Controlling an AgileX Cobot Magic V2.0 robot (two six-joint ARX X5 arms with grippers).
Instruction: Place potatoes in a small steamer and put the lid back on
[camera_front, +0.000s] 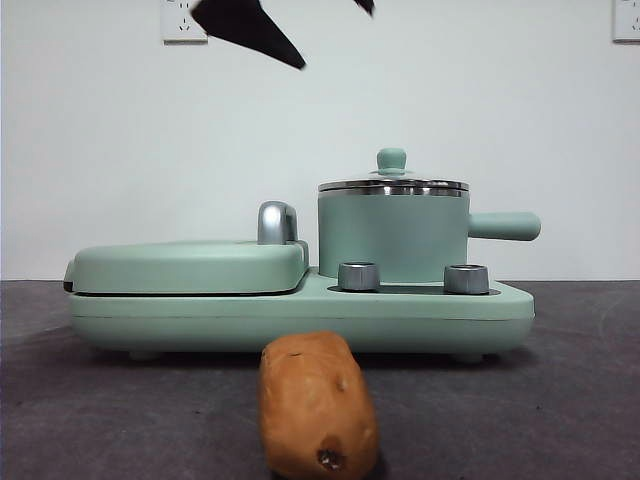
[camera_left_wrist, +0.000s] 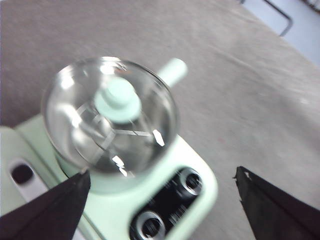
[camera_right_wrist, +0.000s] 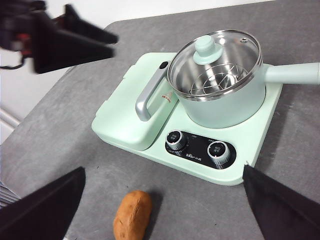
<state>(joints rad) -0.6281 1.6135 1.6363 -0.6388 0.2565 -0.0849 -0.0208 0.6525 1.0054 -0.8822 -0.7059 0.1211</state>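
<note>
My left pincer (camera_left_wrist: 160, 182) hangs spread wide above the glass lid (camera_left_wrist: 111, 116), which sits shut on the small green steamer (camera_front: 393, 238) on the cooker base (camera_front: 300, 318); my right pincer (camera_right_wrist: 162, 190) is also spread and empty, high over the near edge of the table (camera_right_wrist: 60, 135). The potato (camera_front: 317, 405) lies on the table just in front of the cooker, apart from both pincers. There is small print between the two dials (camera_right_wrist: 176, 140), too fine for me to read.

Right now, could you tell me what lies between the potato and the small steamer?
The two control knobs on the cooker base, then bare grey table, seen in the right wrist view.
</note>
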